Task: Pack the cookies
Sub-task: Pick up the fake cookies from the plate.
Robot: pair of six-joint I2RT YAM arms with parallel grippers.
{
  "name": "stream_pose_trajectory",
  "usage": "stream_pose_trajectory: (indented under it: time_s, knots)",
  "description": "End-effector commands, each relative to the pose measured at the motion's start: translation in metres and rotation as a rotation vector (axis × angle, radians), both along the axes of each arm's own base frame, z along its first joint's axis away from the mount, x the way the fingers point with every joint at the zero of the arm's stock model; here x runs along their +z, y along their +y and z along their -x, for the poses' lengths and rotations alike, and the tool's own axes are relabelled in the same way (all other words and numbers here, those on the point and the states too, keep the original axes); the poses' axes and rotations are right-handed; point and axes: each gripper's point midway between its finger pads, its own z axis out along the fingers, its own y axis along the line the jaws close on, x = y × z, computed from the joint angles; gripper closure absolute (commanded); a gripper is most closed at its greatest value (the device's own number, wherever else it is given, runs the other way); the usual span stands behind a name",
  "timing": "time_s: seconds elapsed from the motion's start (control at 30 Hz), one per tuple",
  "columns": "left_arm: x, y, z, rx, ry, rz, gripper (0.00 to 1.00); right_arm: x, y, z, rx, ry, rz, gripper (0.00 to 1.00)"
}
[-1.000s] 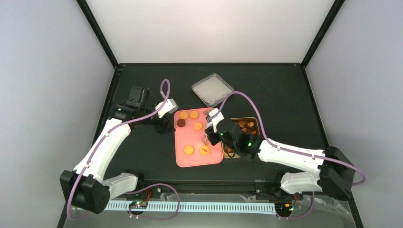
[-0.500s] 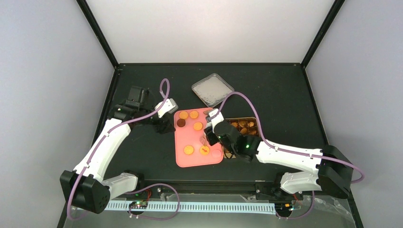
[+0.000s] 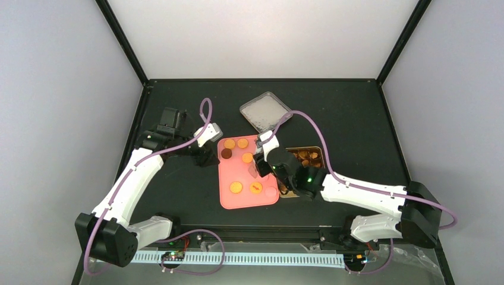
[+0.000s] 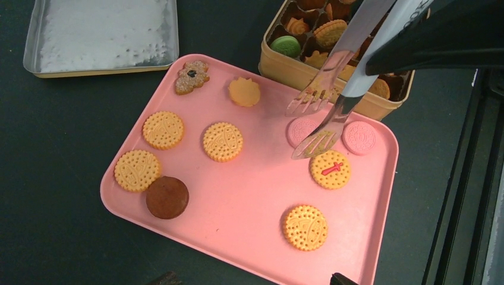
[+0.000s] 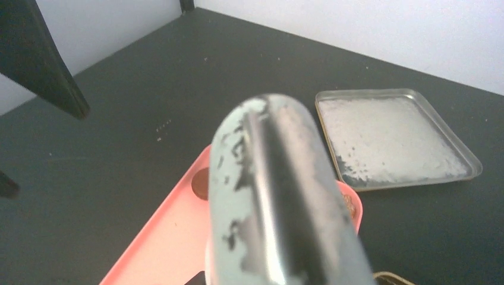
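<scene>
The cookies lie on a pink tray [image 4: 249, 202]: golden round ones [image 4: 223, 141], a dark brown one [image 4: 167, 197], two pale pink ones [image 4: 359, 138] and one with a red mark [image 4: 330, 169]. More cookies, one of them green [image 4: 286, 46], fill a tin box [image 4: 279, 68]. My right gripper [image 3: 267, 159] is shut on metal tongs [image 4: 333, 77]. The tongs' forked tips stand apart, straddling a pink cookie [image 4: 299, 132] and holding nothing. The tongs' handle [image 5: 279, 196] fills the right wrist view and hides the jaws. My left gripper [image 4: 252, 279] is open beside the tray's left edge, with nothing in it.
The tin's lid [image 3: 265, 111] lies upside down behind the tray [image 3: 229, 172]. The tin box [image 3: 306, 159] sits against the tray's right side. The black table ends at grey walls on the left, back and right.
My right gripper has carried the tongs a little left and back over the tray. The left arm has not moved.
</scene>
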Motion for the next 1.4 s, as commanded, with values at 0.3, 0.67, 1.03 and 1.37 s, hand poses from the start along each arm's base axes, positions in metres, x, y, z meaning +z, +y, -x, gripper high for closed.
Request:
stream_pose_trajectory:
  time_s: [0.3,0.67,1.03,1.37]
  knots:
    - [0.001,0.002,0.001,-0.012,-0.011,0.016,0.34,-0.001,0.001,-0.013,-0.074,-0.032,0.003,0.63]
    - [0.008,0.0,0.001,-0.026,-0.025,0.036,0.35,-0.023,-0.007,-0.009,-0.091,0.014,0.034,0.63]
    - [0.008,-0.001,0.001,-0.034,-0.02,0.045,0.34,-0.034,-0.018,0.002,-0.101,0.084,-0.019,0.63]
    - [0.006,0.0,0.002,-0.031,-0.016,0.041,0.35,-0.023,-0.024,0.001,-0.115,0.057,-0.003,0.72]
